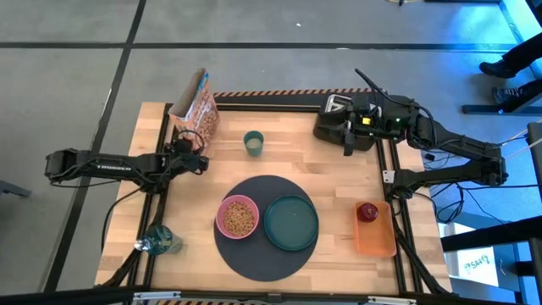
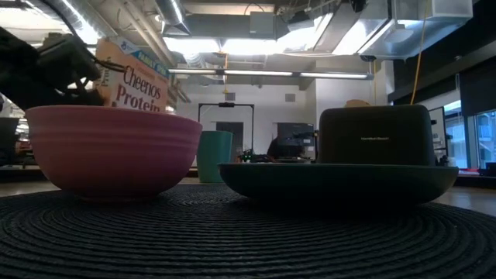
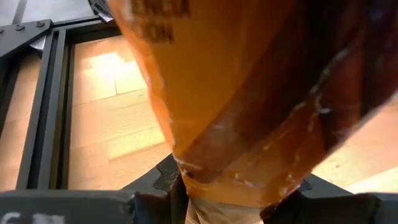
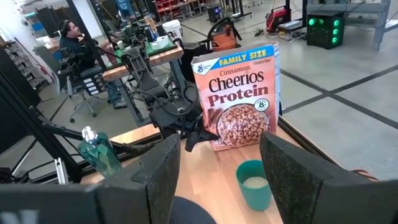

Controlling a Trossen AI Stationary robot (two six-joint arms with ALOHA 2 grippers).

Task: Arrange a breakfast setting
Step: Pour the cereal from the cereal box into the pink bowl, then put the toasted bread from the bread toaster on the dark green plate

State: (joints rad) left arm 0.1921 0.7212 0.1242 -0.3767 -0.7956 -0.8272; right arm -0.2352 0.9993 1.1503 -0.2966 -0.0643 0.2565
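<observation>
The cereal box (image 1: 196, 108) stands at the table's far left, and my left gripper (image 1: 193, 154) is shut on it. It also shows in the right wrist view (image 4: 239, 99). The pink bowl (image 1: 239, 217), filled with cereal, and the dark-green plate (image 1: 291, 222) sit on the round dark-grey mat (image 1: 264, 258). The pale-green cup (image 1: 253, 142) stands beyond the mat. The dark-red fruit (image 1: 367, 211) lies on the orange tray (image 1: 377, 241). My right gripper (image 4: 217, 180) is open over the black toaster (image 1: 332, 119). Spoon and bagel are out of view. My left gripper pinches the cereal box between its two fingers at the box's lower near corner (image 4: 210, 132). The fingers come slanting down from the table's left. The box stands upright, a little tilted. I cannot tell whether its bottom rests on the table.
A water bottle (image 1: 161, 241) stands at the near left. The toaster and my right arm fill the far right corner. Bare wood shows between the cup and the toaster. A person sits at a desk beyond the table (image 4: 71, 34).
</observation>
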